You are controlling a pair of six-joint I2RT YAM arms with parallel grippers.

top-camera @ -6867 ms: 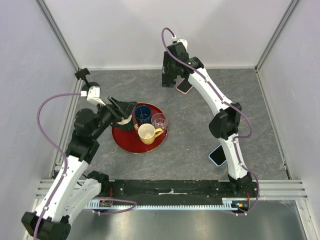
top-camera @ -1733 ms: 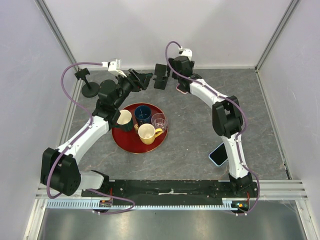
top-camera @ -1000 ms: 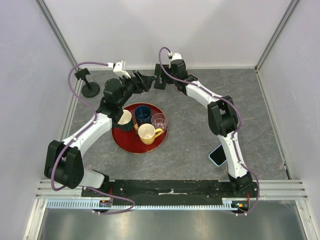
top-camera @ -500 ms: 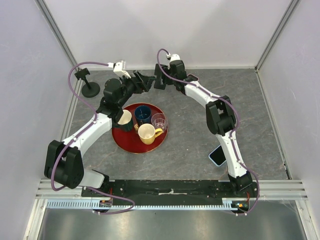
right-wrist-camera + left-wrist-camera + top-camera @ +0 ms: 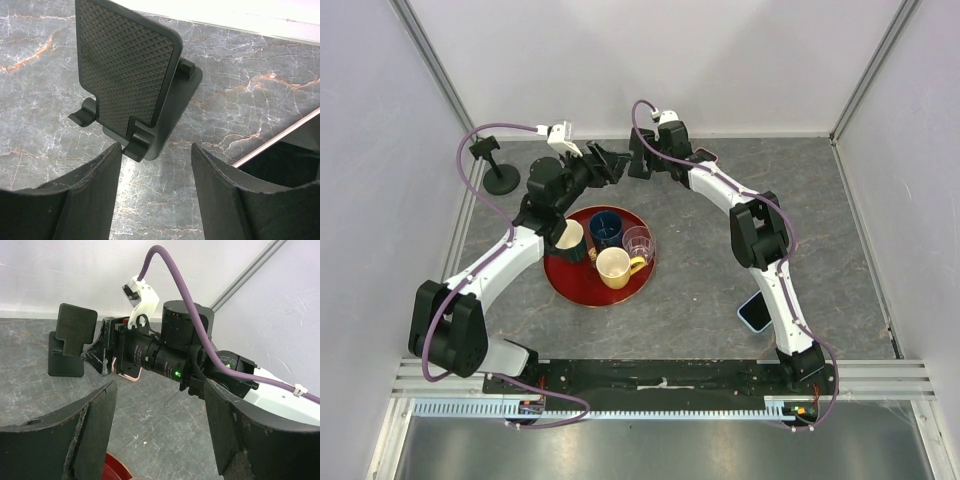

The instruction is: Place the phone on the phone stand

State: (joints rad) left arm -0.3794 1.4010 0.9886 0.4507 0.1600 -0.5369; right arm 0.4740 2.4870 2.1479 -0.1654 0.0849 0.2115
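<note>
Two arms meet at the upper centre of the overhead view, above a desk point(image 5: 700, 270) with a grey, marble-veined surface. White walls point(image 5: 720, 60) close the desk on three sides. Aluminium posts point(image 5: 440, 75) run up the rear corners, and a metal rail point(image 5: 660, 405) spans the bottom of the frame.

Phone stand point(image 5: 127, 75): black, upright on the desk near the rear wall. The textured back plate and both front lips are fully exposed.

Right hand point(image 5: 156, 150): released, fingers spread. The stand's near edge lies just ahead of the fingertips; contact cannot be determined.

Left hand point(image 5: 160, 390): released, fingers wide, grasping nothing. It points at the right hand from the left of the overhead frame.

Pink phone point(image 5: 705, 155): flat on the desk at upper centre, mostly hidden under the right arm.

Second phone point(image 5: 756, 312): pale blue, flat on the desk at lower right, beside the right arm's lower link.

Red tray point(image 5: 570, 285): round, left of centre. It carries a dark blue cup point(image 5: 606, 228), a clear glass point(image 5: 638, 242), a yellow mug point(image 5: 614, 267) and a cream mug point(image 5: 567, 240).

Black round-based holder point(image 5: 500, 180): upper left, near the left wall.
</note>
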